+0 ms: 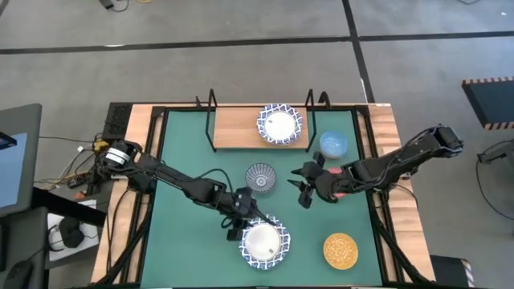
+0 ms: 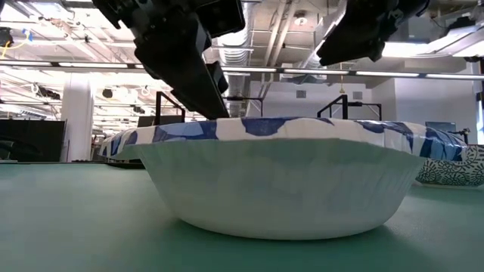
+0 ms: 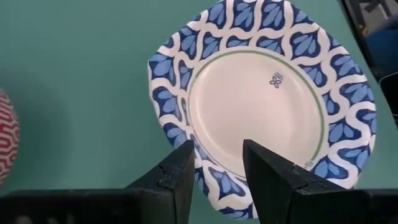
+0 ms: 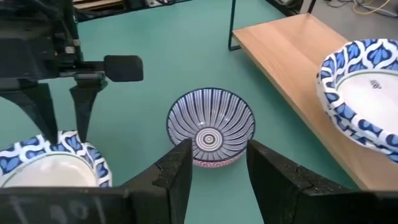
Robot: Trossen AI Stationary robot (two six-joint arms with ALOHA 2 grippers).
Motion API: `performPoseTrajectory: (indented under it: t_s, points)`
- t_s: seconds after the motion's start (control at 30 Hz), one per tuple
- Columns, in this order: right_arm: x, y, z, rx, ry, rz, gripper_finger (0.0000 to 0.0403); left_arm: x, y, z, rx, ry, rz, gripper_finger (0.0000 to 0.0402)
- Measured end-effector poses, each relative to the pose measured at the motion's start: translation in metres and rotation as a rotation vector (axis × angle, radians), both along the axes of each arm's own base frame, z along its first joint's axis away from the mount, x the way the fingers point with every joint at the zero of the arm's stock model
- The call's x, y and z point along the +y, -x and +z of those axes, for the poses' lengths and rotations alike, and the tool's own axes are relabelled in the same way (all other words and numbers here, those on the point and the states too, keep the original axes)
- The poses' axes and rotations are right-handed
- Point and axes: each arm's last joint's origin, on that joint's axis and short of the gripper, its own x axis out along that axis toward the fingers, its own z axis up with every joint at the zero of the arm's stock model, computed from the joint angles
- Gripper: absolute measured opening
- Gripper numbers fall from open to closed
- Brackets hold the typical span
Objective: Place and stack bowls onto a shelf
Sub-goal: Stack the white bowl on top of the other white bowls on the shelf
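Left wrist view shows the left hand (image 3: 216, 180) open, its fingers straddling the near rim of a wide bowl (image 3: 261, 106) on the green mat (image 3: 74, 68); to grip well it should drop until one finger sits inside the rim, then pinch. Farther off, the right hand (image 4: 217, 171) hangs released to the right of the grey-blue bowl (image 4: 210, 128) and, I judge, needs the same rim approach. Beyond lies the shelf (image 1: 237, 128), already holding one wide bowl (image 1: 279, 124); the light blue bowl (image 1: 332, 144) sits just beside it, and the gold bowl (image 1: 340, 250) by the desk's near edge.
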Motion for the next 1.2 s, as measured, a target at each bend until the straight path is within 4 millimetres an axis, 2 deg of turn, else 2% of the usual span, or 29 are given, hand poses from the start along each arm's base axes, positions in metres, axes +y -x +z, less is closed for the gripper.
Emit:
performPoseTrajectory:
  t_s: [0.23, 0.53, 0.8, 1.2]
  points:
    - [0.002, 0.000, 0.001, -0.016, -0.009, 0.004, 0.0175, -0.008, 0.003, -0.001, -0.009, -0.019, -0.004, 0.0101]
    - [0.001, 0.000, 0.001, -0.012, -0.004, -0.001, 0.0175, -0.009, -0.001, -0.018, 0.037, -0.016, 0.005, 0.0075]
    - [0.001, 0.000, 0.001, -0.011, 0.008, -0.006, 0.0175, -0.008, 0.000, -0.018, 0.064, 0.019, -0.029, 0.0006]
    - [0.001, 0.000, 0.001, -0.006, 0.026, -0.001, 0.0175, -0.006, 0.001, -0.018, 0.067, -0.035, 0.041, 0.0000]
